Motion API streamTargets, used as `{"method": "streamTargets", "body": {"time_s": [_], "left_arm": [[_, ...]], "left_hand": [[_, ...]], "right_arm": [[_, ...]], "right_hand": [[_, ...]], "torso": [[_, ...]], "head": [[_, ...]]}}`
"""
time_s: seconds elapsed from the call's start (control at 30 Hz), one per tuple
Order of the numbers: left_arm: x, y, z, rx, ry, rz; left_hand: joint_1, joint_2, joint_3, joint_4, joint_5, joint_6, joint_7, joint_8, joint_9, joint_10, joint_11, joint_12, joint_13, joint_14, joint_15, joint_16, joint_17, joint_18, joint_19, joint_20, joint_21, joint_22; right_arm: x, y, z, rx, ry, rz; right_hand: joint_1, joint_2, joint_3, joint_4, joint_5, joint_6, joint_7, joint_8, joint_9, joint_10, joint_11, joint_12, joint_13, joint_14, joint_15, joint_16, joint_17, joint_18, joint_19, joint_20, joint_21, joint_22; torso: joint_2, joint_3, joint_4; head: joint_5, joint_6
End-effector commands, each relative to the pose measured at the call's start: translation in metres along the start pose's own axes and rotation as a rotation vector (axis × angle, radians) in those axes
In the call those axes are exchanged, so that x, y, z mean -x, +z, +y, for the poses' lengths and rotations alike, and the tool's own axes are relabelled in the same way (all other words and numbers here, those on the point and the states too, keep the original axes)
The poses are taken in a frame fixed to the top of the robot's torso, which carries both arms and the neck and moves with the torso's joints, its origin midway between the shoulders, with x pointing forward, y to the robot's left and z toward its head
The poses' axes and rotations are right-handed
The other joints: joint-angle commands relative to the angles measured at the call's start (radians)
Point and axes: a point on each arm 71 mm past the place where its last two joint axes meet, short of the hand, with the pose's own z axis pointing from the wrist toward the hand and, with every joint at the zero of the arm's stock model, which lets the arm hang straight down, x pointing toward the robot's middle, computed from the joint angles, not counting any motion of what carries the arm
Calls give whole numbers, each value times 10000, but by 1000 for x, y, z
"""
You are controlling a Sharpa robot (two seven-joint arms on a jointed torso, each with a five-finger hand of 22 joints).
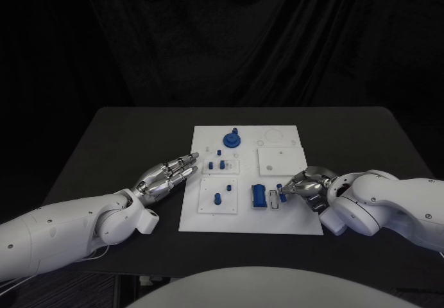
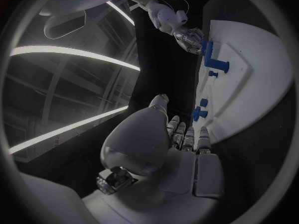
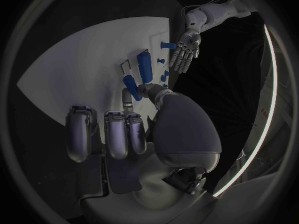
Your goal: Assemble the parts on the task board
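Note:
The white task board [image 1: 278,218] lies in the middle of the black table. Small blue pegs [image 1: 219,165] stand on it, and a round blue knob [image 1: 231,139] sits near its far edge. A blue block [image 1: 259,196] stands in the near section. Right beside it, my right hand [image 1: 305,186] pinches a narrow blue part [image 3: 129,83] between thumb and a fingertip, low over the board, with its other fingers [image 3: 115,134] curled in. My left hand [image 1: 169,174] holds nothing; its fingers stretch out flat at the board's left edge, close to the pegs [image 2: 199,112].
A raised white square plate [image 1: 280,160] and a round recess [image 1: 274,136] take up the board's far right part. Bare black table [image 1: 120,141] runs round the board on all sides. The right hand [image 2: 190,37] appears across the board in the left wrist view.

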Motion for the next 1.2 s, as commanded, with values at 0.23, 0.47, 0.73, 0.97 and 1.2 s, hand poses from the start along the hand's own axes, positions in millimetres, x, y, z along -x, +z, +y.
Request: {"method": "streamTargets", "body": {"time_s": [0.23, 0.47, 0.73, 0.97, 1.2], "left_arm": [[-2, 0, 0, -108, -150, 101], [-2, 0, 0, -104, -152, 104], [-2, 1, 0, -98, -155, 110], [-2, 1, 0, -90, -156, 114], [-1, 1, 0, -77, -158, 119]], "left_hand": [[-9, 4, 64, -8, 32, -8, 63, 61, 9, -23, 62, 31, 8, 15, 65, -37, -9, 151, 32, 71, -1, 13], [-16, -1, 70, -14, 30, -9, 74, 61, 8, -23, 73, 31, 7, 15, 73, -37, -9, 151, 33, 77, 0, 15], [-16, -1, 70, -14, 30, -9, 74, 61, 8, -23, 73, 31, 7, 15, 73, -37, -9, 151, 33, 77, 0, 15], [-16, -1, 70, -14, 30, -9, 74, 61, 8, -23, 73, 31, 7, 15, 73, -37, -9, 151, 33, 77, 0, 15], [-16, -1, 70, -14, 30, -9, 74, 61, 8, -23, 73, 31, 7, 15, 73, -37, -9, 151, 33, 77, 0, 15]], "right_arm": [[-3, 4, -5, -513, 258, 254], [-8, 5, -6, -615, 149, 496], [-13, 5, -6, -616, 79, 689], [-14, 6, -5, -610, 41, 742], [-14, 7, -5, -577, -149, 708]], "right_hand": [[-153, 38, -206, 39, -148, 94, -225, -119, 14, 1058, -22, 27, 2634, 774, -19, -64, 1309, 5, 414, -67, -220, 2108], [-157, 61, -245, 46, -199, 77, -221, -130, 23, 1058, -16, 27, 2634, 778, -14, -56, 1328, 6, 409, -61, -228, 2105], [-169, 90, -298, 60, -248, 68, -216, -132, 37, 1058, -11, 27, 2634, 779, -9, -54, 1332, 8, 404, -55, -237, 2102], [-181, 167, -593, 69, 101, 24, -207, -144, 94, 1058, -3, 27, 2634, 772, -1, -67, 1303, 22, 374, -43, -296, 2083], [-346, 335, -1247, 339, -1279, -168, -153, -299, 138, 1058, 53, 27, 2634, 763, 51, -89, 1256, 42, 333, 4, -388, 2054]], "torso": [[4, -17, -11], [-3, -1, -3], [-10, -2, -5], [-6, 0, -15], [-2, 0, -23]], "head": [[77, -2], [68, -2], [61, -2], [78, -2], [88, -2]]}}
